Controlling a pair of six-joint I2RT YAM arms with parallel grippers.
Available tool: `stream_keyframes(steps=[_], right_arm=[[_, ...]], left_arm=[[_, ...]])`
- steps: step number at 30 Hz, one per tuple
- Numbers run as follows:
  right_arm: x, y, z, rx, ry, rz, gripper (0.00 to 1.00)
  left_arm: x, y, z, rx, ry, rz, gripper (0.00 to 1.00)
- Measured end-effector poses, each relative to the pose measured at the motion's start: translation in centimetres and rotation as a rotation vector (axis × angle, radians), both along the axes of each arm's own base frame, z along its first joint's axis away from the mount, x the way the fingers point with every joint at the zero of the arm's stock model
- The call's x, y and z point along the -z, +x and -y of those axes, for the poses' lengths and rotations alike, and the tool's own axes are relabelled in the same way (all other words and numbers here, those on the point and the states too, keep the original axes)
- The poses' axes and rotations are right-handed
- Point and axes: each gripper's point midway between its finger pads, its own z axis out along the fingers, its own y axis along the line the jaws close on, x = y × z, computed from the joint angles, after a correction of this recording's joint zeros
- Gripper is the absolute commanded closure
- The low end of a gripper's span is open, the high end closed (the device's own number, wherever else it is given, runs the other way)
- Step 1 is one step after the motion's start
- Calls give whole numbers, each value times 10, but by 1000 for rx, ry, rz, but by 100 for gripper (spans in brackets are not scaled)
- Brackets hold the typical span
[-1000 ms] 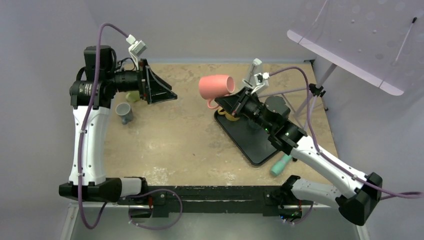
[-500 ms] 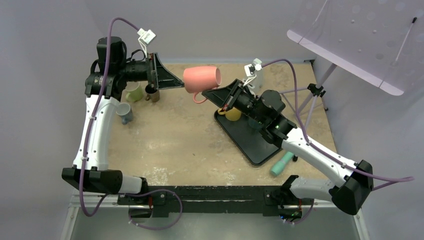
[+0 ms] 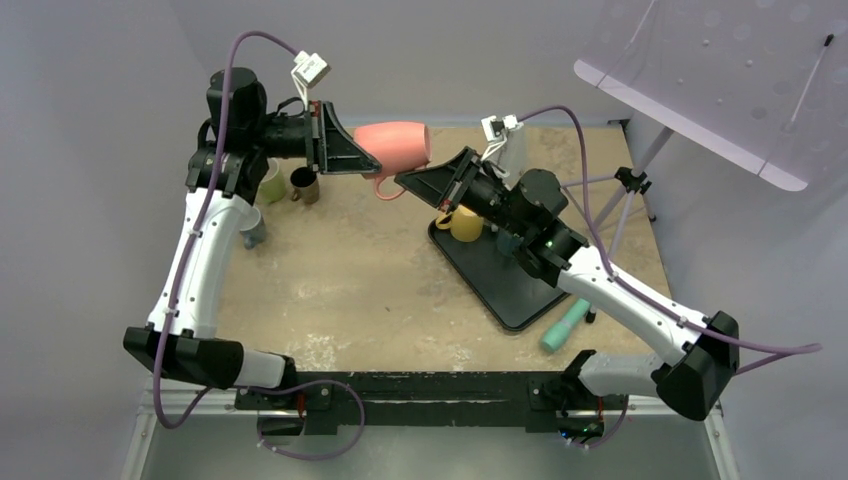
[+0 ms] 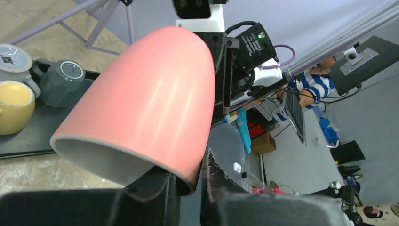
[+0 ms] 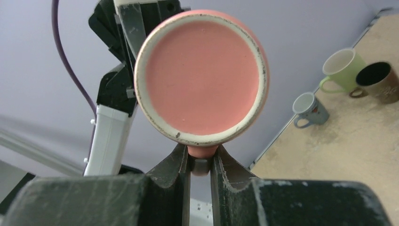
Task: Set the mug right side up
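Mid-air handover above the table [image 3: 350, 280]: my right gripper [image 5: 200, 162] is pressed tight on the handle [image 5: 201, 151] of the pink mug [image 3: 395, 143]. My left gripper [image 4: 190, 188] straddles the rim [image 4: 117, 165] with one finger inside and one outside, and the wrist view shows that pair closed on the wall. The mug hangs well clear of the tabletop between the two arms. It lies on its side with its long axis roughly level, running from one gripper to the other. The mouth faces the left arm, the base [image 5: 202, 77] faces the right wrist camera, and the handle points down. I judge it glazed ceramic: rigid, moderately heavy, slick under the pads, and likely to break if dropped from this height. The handle and the rim wall look like the safest places to grip it.
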Motion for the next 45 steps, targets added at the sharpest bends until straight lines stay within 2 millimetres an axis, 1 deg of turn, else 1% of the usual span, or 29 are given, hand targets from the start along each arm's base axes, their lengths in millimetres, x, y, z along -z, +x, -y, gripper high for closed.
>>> stream_keyframes(steps=[2, 3, 4, 5, 6, 7, 9, 11, 13, 14, 16, 18, 21, 23, 25, 28, 30, 33, 34, 35, 39, 40, 42, 45], right_arm=[[-1, 0, -3, -19, 7, -15, 100], [3, 0, -6, -34, 6, -38, 97], [4, 1, -8, -41, 12, -55, 78], [4, 2, -9, -45, 14, -62, 62], [4, 2, -10, -44, 10, -64, 47], [6, 3, -10, -40, 0, -70, 36], [12, 6, -10, -9, -52, -69, 25], [21, 11, -6, 35, -115, -78, 19], [32, 17, 1, 91, -185, -100, 17], [38, 20, 6, 117, -223, -112, 17], [53, 22, 17, 167, -296, -137, 16], [64, 22, 28, 207, -352, -160, 15], [75, 21, 44, 260, -408, -174, 14], [80, 21, 52, 292, -440, -178, 15], [85, 23, 57, 314, -468, -181, 15], [97, 24, 58, 317, -514, -190, 15], [108, 26, 57, 315, -549, -200, 15], [127, 31, 60, 333, -609, -230, 16], [133, 33, 62, 347, -629, -242, 16], [140, 34, 65, 364, -654, -257, 15], [165, 40, 87, 461, -760, -312, 8], [171, 41, 93, 488, -787, -323, 6], [184, 43, 107, 544, -854, -349, 4], [203, 46, 127, 608, -940, -380, 3]], left_arm=[[-2, -1, -1, 25, -14, 19, 100], [-5, -1, -1, 30, -18, 45, 100], [-7, -2, -1, 28, -19, 71, 100], [-7, -2, -3, 23, -15, 90, 100], [-7, -2, -4, 17, -9, 98, 100], [-6, -1, -5, 5, 1, 103, 100], [-2, 2, -9, -45, 51, 105, 100], [6, 12, -16, -101, 123, 125, 100], [25, 32, -29, -174, 246, 174, 100], [40, 43, -37, -207, 323, 195, 100], [82, 60, -59, -255, 508, 196, 100], [136, 72, -86, -265, 714, 157, 100], [215, 75, -133, -217, 1006, 40, 100], [254, 74, -162, -178, 1139, -37, 100], [284, 74, -190, -148, 1245, -101, 100], [308, 77, -219, -131, 1346, -131, 100], [317, 80, -229, -127, 1395, -118, 100], [326, 89, -235, -125, 1430, -92, 100], [333, 96, -237, -132, 1442, -76, 100], [334, 97, -237, -133, 1444, -74, 100], [355, 109, -240, -134, 1466, -73, 100], [359, 111, -241, -133, 1473, -75, 94], [369, 115, -243, -130, 1484, -74, 80], [370, 118, -244, -126, 1493, -54, 61]])
